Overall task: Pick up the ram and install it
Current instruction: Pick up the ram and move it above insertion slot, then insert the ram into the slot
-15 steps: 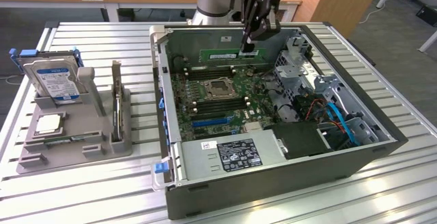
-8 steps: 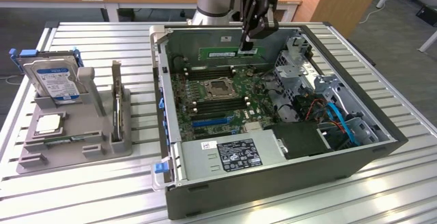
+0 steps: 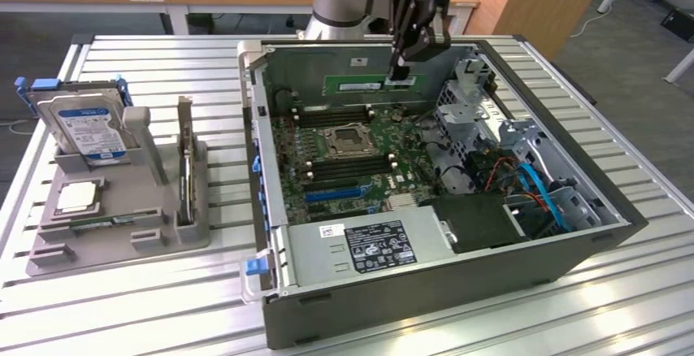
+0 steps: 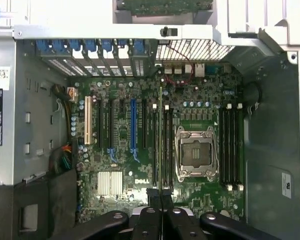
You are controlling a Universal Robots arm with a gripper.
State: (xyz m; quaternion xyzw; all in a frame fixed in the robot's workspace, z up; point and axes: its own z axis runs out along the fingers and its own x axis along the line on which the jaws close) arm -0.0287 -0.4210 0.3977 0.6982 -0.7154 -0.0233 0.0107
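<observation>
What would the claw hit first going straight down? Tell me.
Likely the memory slots beside the processor socket; the ram in the claw would touch first. Height above them is unclear.

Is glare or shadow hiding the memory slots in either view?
Exterior view: even light, no glare on the memory slots; the black shroud corner is dark. Wrist view: board evenly lit, the silver heatsink glints brightly, and the dark hand, shut on the ram seen edge-on, stands out.
</observation>
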